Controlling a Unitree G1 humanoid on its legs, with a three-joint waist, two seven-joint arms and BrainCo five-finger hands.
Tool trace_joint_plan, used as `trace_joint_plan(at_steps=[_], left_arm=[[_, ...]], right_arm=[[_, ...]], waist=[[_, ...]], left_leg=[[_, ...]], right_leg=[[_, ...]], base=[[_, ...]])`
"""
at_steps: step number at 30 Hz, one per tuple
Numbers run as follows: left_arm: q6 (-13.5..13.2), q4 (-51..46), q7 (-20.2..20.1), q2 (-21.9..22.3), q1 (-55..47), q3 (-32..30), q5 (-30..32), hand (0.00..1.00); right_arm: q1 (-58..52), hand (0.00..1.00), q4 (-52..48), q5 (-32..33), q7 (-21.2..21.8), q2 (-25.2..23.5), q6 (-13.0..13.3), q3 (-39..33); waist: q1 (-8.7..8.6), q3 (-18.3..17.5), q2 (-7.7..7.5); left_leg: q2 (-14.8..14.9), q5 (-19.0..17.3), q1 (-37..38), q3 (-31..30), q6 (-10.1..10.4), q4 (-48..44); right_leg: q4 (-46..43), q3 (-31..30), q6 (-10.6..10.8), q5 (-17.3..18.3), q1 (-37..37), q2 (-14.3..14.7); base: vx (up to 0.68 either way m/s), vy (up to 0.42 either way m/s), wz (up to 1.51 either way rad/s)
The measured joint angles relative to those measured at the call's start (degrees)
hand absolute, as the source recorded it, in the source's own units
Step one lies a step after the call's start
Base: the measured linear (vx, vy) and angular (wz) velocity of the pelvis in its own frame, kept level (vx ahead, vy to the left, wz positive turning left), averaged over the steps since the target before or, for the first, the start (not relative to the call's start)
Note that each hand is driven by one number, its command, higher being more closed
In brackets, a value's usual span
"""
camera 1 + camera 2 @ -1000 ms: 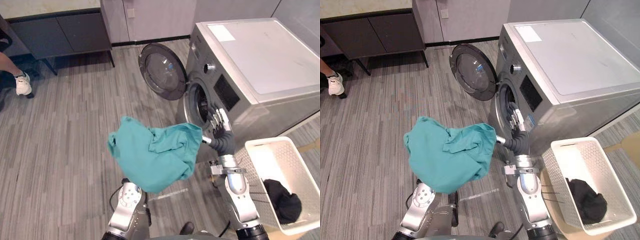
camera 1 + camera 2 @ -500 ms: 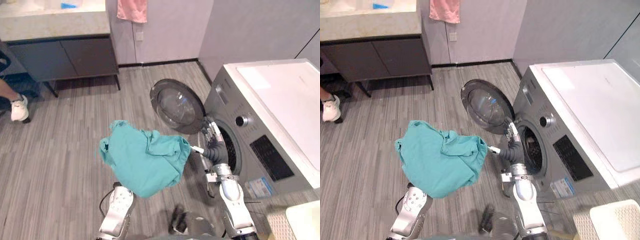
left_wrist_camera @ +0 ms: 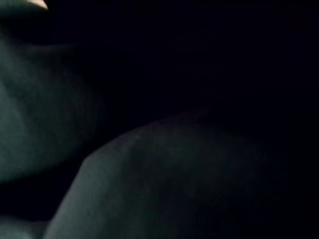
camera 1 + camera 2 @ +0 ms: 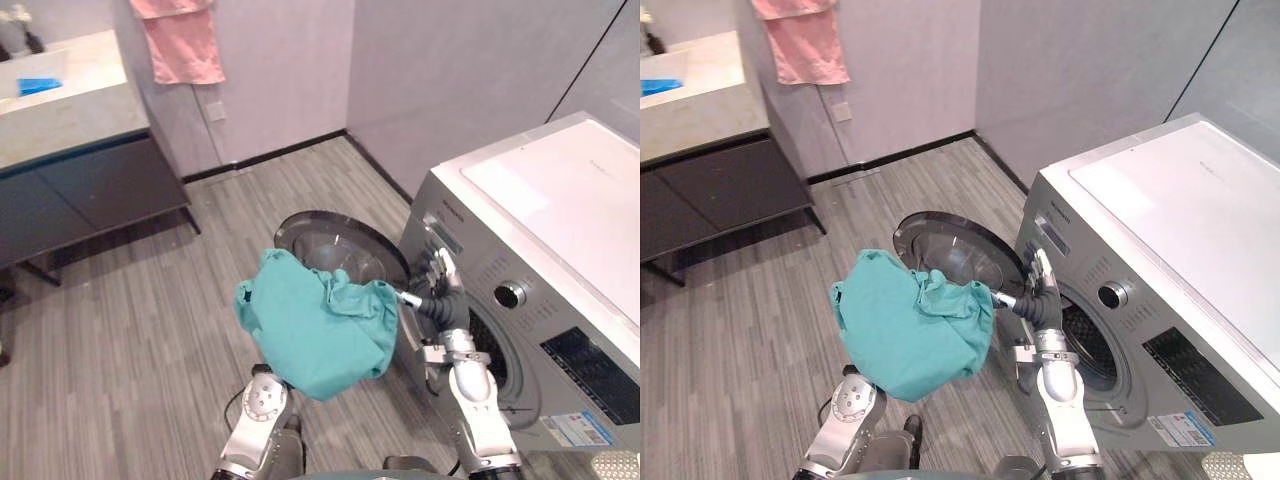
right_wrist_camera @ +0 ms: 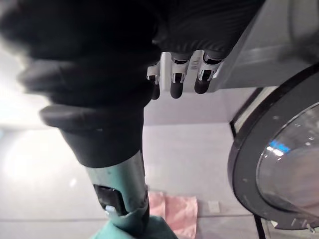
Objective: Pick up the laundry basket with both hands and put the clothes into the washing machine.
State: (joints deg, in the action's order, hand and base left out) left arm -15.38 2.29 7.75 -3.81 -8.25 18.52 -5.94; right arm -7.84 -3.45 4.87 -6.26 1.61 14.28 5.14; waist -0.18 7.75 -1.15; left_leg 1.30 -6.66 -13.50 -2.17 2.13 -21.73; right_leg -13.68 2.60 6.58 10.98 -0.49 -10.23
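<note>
A teal garment (image 4: 315,330) hangs bunched over the end of my left arm, which rises from below and hides that hand under the cloth. It hovers in front of the washing machine (image 4: 545,220), just before the round door (image 4: 340,250), which is swung open. My right hand (image 4: 441,292) is raised beside the garment at the rim of the drum opening (image 4: 497,352). In the right wrist view its fingers (image 5: 173,75) are straight and its thumb reaches toward the teal cloth (image 5: 133,230). A corner of the white laundry basket (image 4: 616,466) shows by the machine.
A dark cabinet (image 4: 85,195) with a pale countertop stands at the back left, and a pink towel (image 4: 180,45) hangs on the wall above it. Grey plank floor (image 4: 130,340) lies open to the left of the machine.
The camera has swung up and toward the machine, so the basket has slid to the picture's corner. The teal garment now hangs right before the open door, with the right hand still beside it.
</note>
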Motion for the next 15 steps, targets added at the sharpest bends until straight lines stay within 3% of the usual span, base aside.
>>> trace_joint_plan(at_steps=[4,6,9,11,13,15], left_arm=[[0.1,0.0,0.0,-0.9,-2.0,-0.1,-0.1,1.00],[0.1,-0.2,0.0,-1.6,-1.9,-0.9,-0.1,1.00],[0.6,-0.2,0.0,-2.1,-1.9,-2.8,-0.1,1.00],[0.6,-0.3,-0.1,-2.2,-1.3,-2.8,-0.1,1.00],[0.6,-0.3,-0.1,-1.8,-1.4,-2.9,-0.1,1.00],[0.6,-0.2,-0.1,-1.8,-1.7,-3.2,-0.1,1.00]], right_arm=[[1.2,0.00,0.3,-0.5,0.2,-1.2,-0.2,0.5],[2.7,0.00,2.1,-0.5,0.2,-1.2,-0.2,1.6],[3.7,0.00,5.1,-0.5,0.3,-1.2,-0.3,4.4],[3.3,0.00,5.1,-0.5,0.2,-1.3,-0.4,4.4],[1.9,0.00,5.1,-0.5,0.2,-0.6,-0.4,4.2],[0.3,0.00,5.1,-0.5,0.2,-0.5,-0.4,4.1]], waist=[[0.95,0.1,-0.33],[0.98,0.1,-0.42],[1.10,-0.2,-1.37],[-0.76,-0.3,-0.61],[-1.77,0.2,0.16],[-1.53,0.5,0.50]], left_leg=[[1.1,-3.1,1.8,10.4,-2.0,-2.0],[3.2,-4.8,4.6,16.8,-3.9,2.2],[4.9,-5.3,8.2,27.2,-3.1,6.1],[5.9,-6.1,8.9,30.2,-1.8,5.9],[8.2,-7.4,9.2,31.6,-0.3,3.0],[11.2,-8.0,8.6,31.6,0.8,-2.4]], right_leg=[[0.3,-7.7,1.5,-5.3,-4.7,-1.2],[2.0,-2.8,0.2,-7.8,-6.6,-0.7],[-3.4,17.6,-3.9,-4.8,-9.8,-2.4],[-4.4,23.7,-5.0,-4.2,-9.7,-3.6],[-4.2,22.3,-4.2,-4.3,-9.5,-1.8],[-4.4,20.5,-3.7,-3.2,-9.3,0.2]], base=[[0.10,0.287,-1.48],[-0.02,0.136,-1.90],[-0.06,0.027,-1.81],[0.00,0.000,-1.00],[0.10,-0.088,-0.51],[0.16,-0.173,-0.59]])
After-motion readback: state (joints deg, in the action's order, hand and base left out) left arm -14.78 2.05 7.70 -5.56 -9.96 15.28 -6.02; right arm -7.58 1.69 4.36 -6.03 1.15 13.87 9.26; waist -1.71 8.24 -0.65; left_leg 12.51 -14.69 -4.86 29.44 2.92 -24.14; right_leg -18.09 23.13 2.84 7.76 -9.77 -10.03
